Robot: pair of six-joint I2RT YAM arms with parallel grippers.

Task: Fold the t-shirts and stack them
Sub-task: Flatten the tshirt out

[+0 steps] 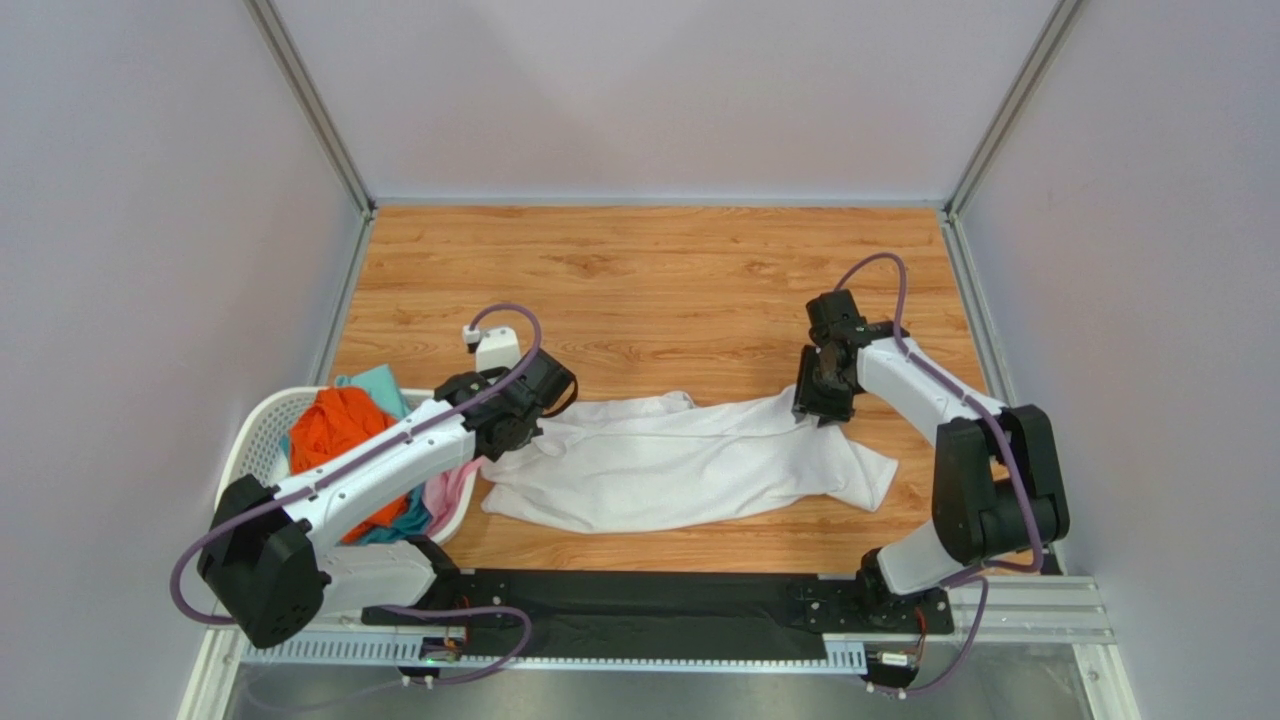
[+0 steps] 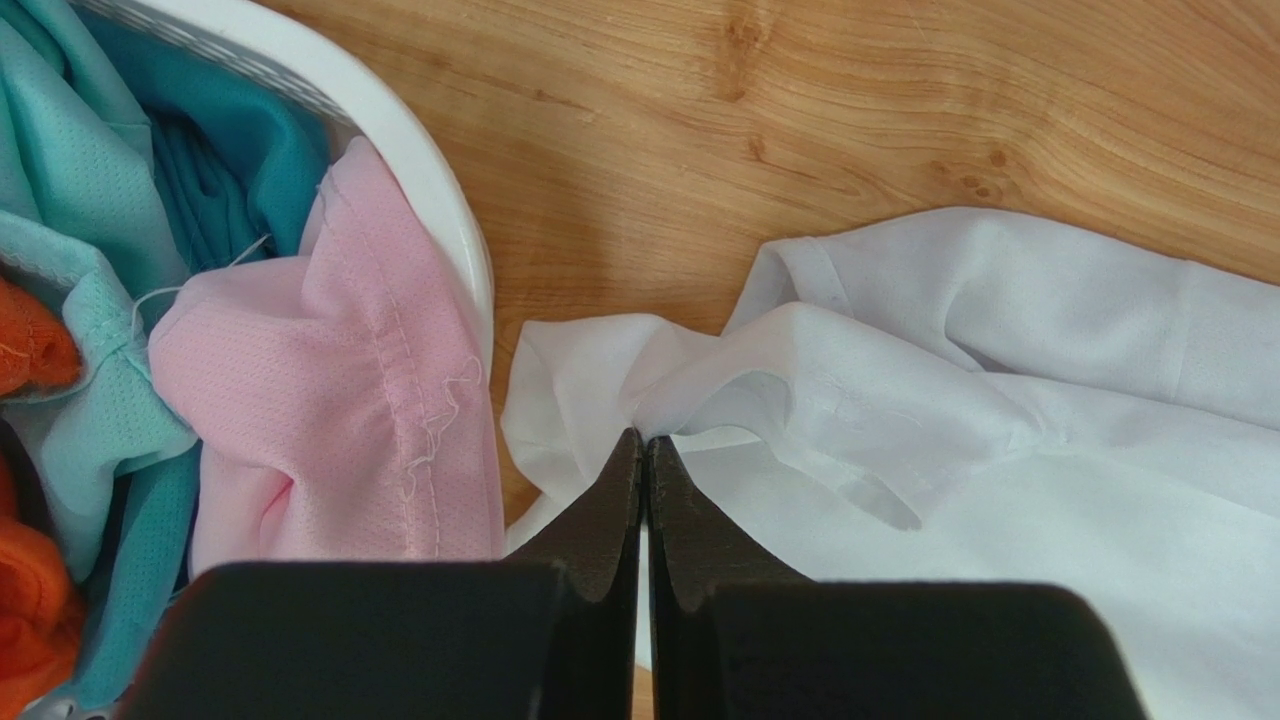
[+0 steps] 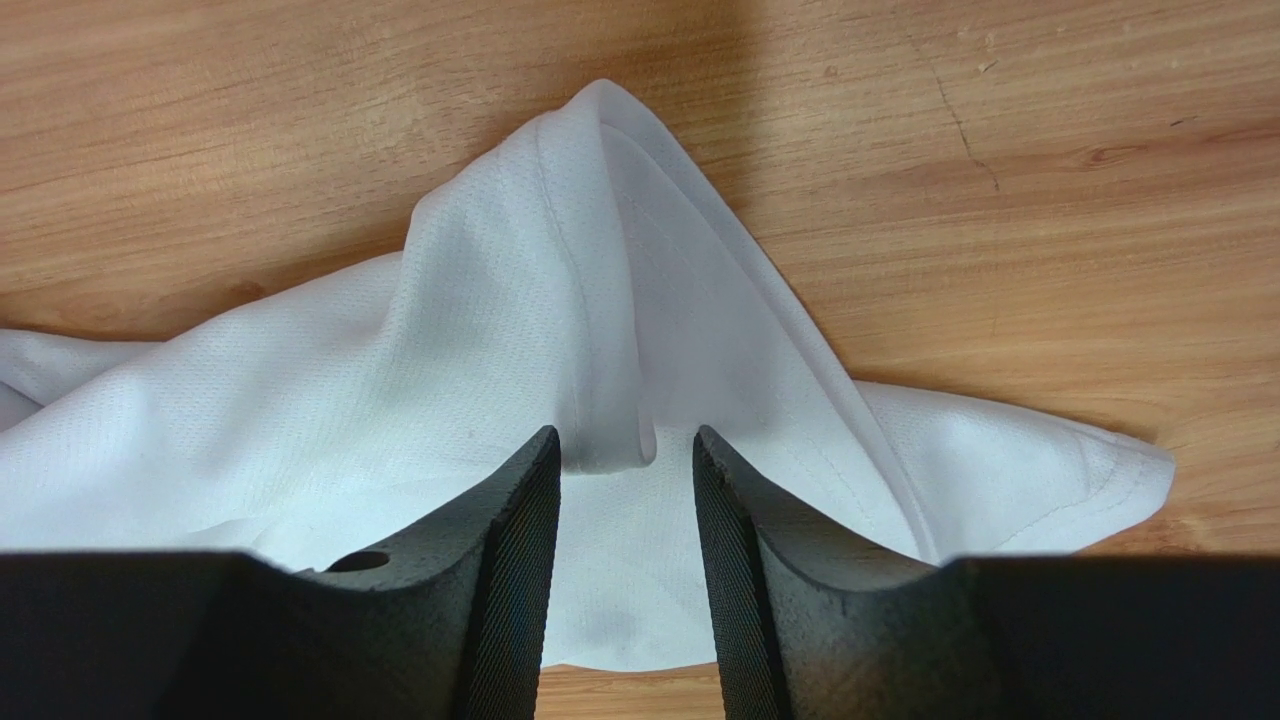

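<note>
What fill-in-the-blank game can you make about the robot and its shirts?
1. The spread t-shirt on the wooden table is ____.
2. The draped shirt hanging over the basket rim is ____.
3. The left gripper is ____ on the spread t-shirt's edge.
4. The right gripper is ____, with a raised fold of cloth between its fingers.

Missing words: white, pink, shut, open.

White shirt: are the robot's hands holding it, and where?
The left gripper seems to pinch the shirt at its edge beside the basket. The right gripper is open, straddling a fold at the other end, not clamping it.
</note>
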